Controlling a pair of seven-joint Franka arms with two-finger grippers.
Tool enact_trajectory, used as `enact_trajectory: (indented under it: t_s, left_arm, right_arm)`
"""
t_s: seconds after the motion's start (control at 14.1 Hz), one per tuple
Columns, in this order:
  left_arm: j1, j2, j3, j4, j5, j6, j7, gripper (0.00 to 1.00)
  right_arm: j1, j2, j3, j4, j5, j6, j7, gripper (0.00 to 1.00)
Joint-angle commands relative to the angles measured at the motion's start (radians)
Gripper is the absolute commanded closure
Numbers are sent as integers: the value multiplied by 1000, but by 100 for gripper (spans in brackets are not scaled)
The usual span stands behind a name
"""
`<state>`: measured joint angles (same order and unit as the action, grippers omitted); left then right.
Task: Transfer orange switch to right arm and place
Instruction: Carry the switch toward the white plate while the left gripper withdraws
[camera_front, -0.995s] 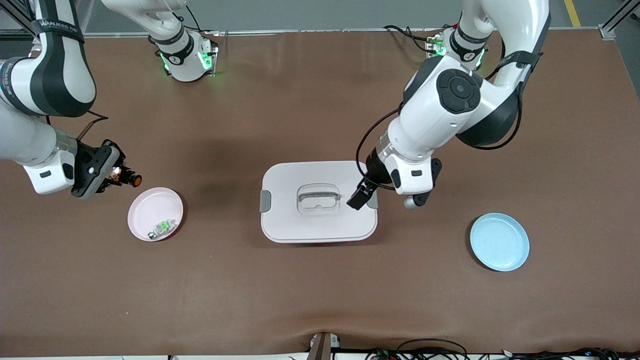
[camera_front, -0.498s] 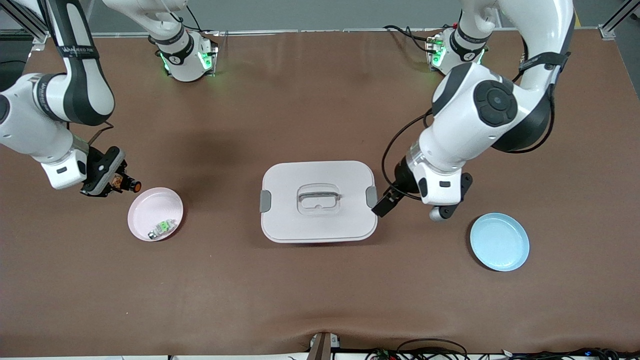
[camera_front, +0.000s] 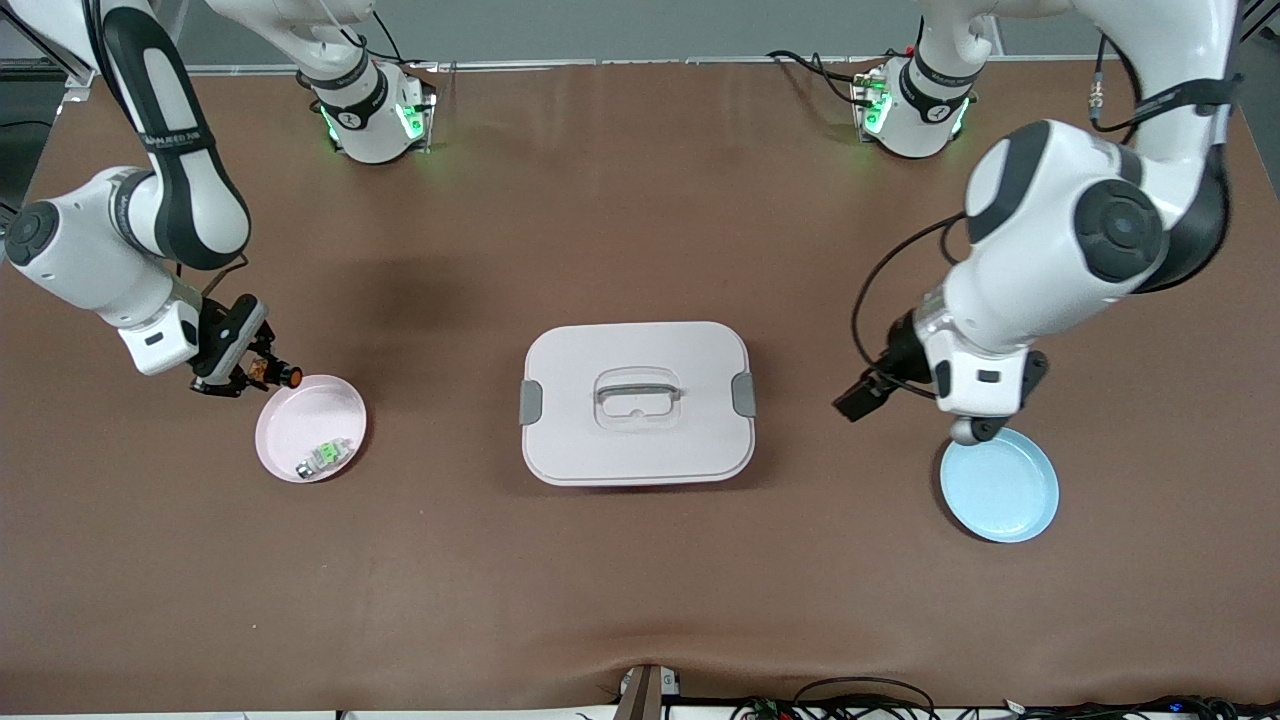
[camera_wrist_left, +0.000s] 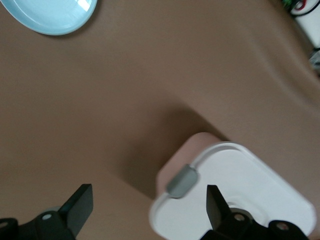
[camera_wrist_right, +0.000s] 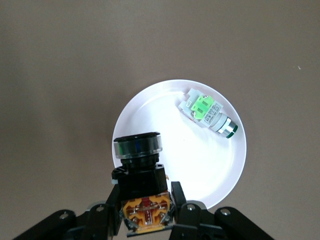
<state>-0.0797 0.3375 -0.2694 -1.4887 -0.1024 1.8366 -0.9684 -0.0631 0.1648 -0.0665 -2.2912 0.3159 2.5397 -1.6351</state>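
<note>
We see the orange switch (camera_front: 272, 373) clamped between the fingers of the right gripper (camera_front: 252, 370), its round cap pointing toward the pink plate (camera_front: 290, 415) and hanging over that plate's rim at the edge toward the robots' bases. In the right wrist view, the switch (camera_wrist_right: 141, 182) sits upright in the closed jaws with its orange block nearest the gripper (camera_wrist_right: 145, 212) and its cap over the white-looking plate (camera_wrist_right: 227, 175). A small green-and-white part (camera_front: 325, 457) lies in the plate, at the part of the plate nearer the front camera. A white lidded box (camera_front: 637, 402) with grey latches and a handle sits at the middle of the table. The left gripper (camera_front: 868, 395) hangs over bare table between the box and the blue plate (camera_front: 1000, 485), and its fingers (camera_wrist_left: 80, 205) stand wide apart and hold nothing.
</note>
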Motion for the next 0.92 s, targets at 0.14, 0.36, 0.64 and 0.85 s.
enact_trajectory:
  t_s: [0.14,0.36,0.64,0.85]
  left_arm:
    - [69,-29,-4,-36,39,-57,230,0]
    - [101,-29,-4,-38,82,-83,411,0]
    - [156,-23,-4,-39,118,-91,708,0]
    - [210,-15,-2,-38,118,-82,803,0]
  right_arm:
    - [-18,107,24,6,97,126,-121,100]
    - [-18,151,28,10,112,188,-156,100]
    - [-14,209,37,35,224,211,-264,100]
    - [-15,254,47,56,401,211,-434,100]
